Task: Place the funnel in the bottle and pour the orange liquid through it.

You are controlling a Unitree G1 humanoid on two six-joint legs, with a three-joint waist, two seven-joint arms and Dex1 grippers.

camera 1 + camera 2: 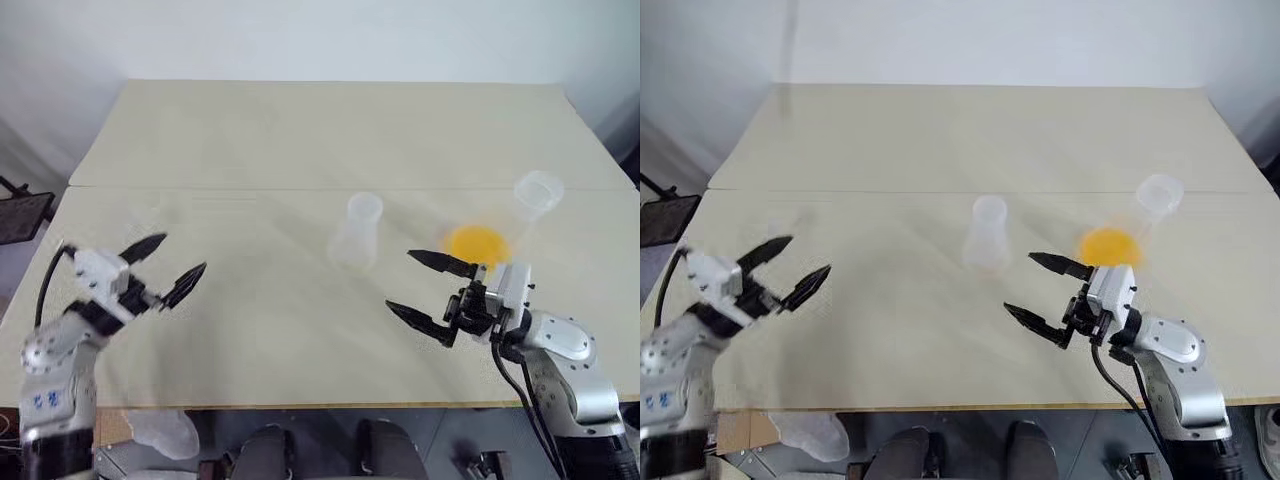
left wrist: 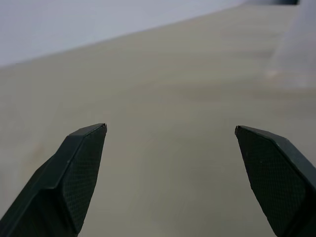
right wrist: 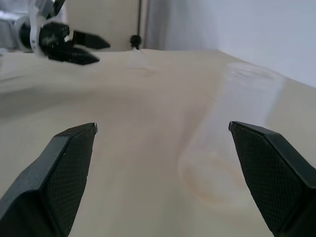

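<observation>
The bottle, a small clear flask, stands upright mid-table. To its right stands a larger clear flask holding the orange liquid. My right gripper is open, nearer me than both, pointing left toward the bottle; in the right wrist view the bottle lies just ahead of the open fingers. My left gripper hangs open and empty over the table's left part. The funnel shows as a faint cone on the table beyond the left gripper.
The pale table has a seam running across its middle. A dark stand sits off its left edge. A wide bare stretch lies between the left gripper and the bottle.
</observation>
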